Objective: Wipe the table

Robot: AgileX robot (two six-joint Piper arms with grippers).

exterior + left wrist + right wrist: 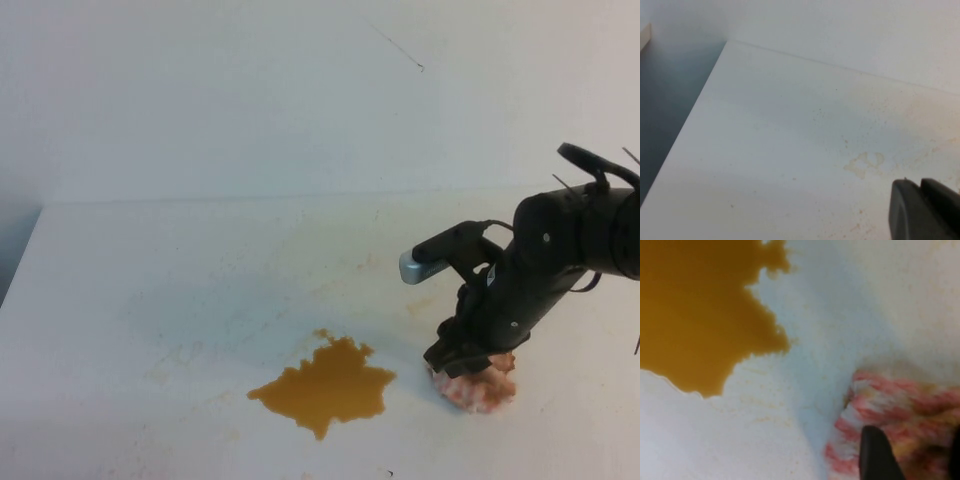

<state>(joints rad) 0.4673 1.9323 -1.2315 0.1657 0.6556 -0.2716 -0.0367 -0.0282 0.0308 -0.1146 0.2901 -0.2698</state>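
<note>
A brown spill (325, 388) lies on the white table (150, 280), front of centre. A crumpled pink-and-white cloth (480, 388) rests on the table just right of it, a short gap between them. My right gripper (462, 360) points down onto the cloth. In the right wrist view its fingers (879, 455) stand apart, open, with the cloth (900, 400) bunched between and under them and the spill (695, 315) close by. The left gripper (920, 182) shows only in the left wrist view, shut, hovering over bare table.
Faint dried stains (865, 164) mark the tabletop under the left gripper. The table's left edge (685, 130) drops to a dark floor. A pale wall (250, 90) runs behind the table's far edge.
</note>
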